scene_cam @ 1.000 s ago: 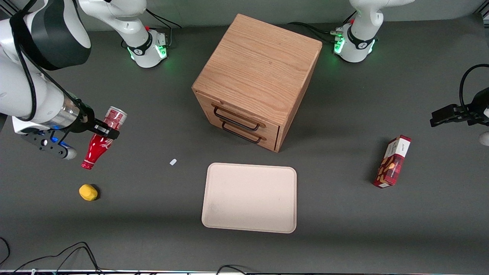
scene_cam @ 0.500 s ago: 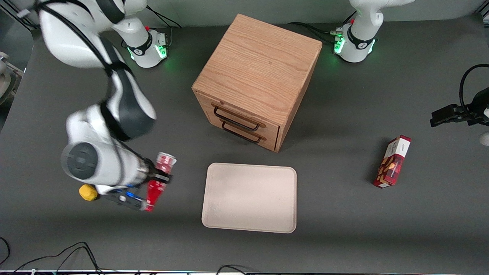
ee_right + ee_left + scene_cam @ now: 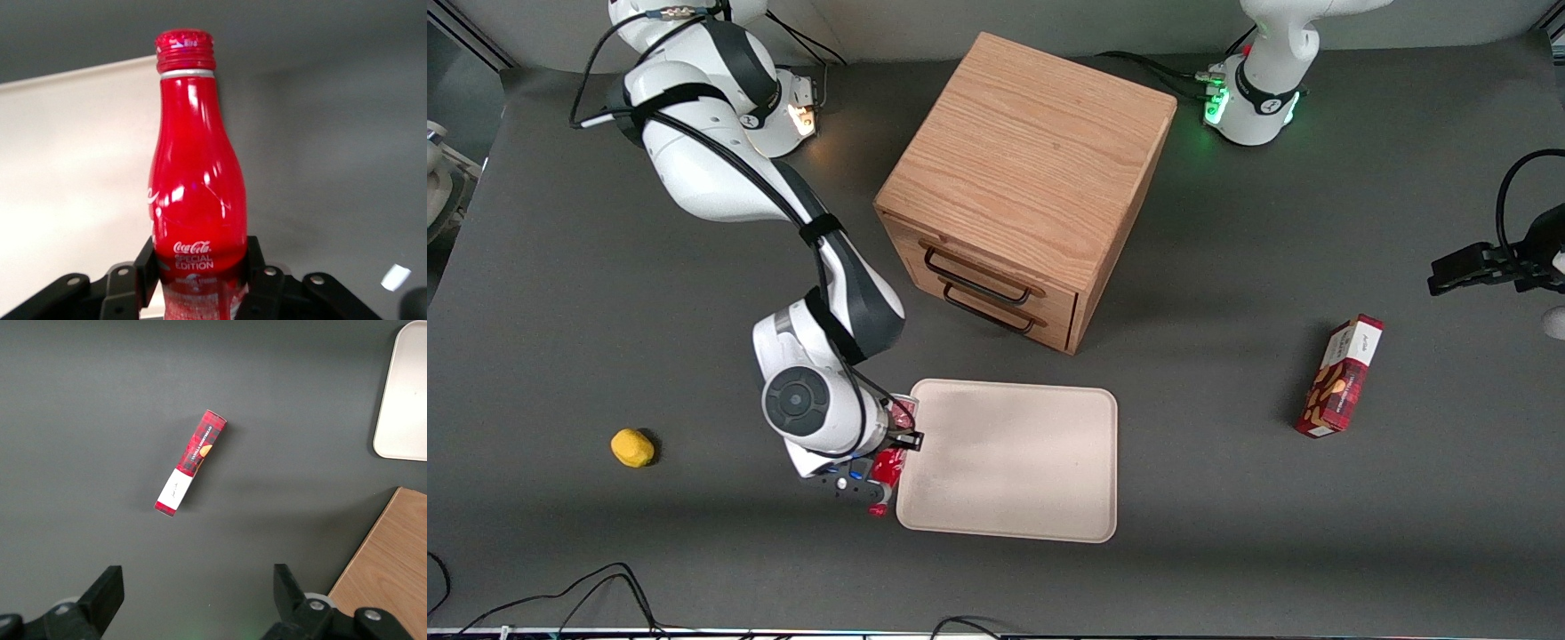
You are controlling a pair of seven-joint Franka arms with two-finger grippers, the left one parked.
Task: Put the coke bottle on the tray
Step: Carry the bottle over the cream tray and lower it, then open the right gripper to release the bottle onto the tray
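Transport step: gripper [image 3: 200, 280] clamped on coke bottle [image 3: 197, 180], at tray [image 3: 1009, 462] edge nearest working arm. Next: carry over tray, lower, release.

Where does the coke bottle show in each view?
Front view: bottle held in the gripper, jaws shut on it, at the tray edge toward the working arm's end.
Left wrist view: not in it.
Right wrist view: bottle fills the middle.
Shared landmark: the tray, in all three.
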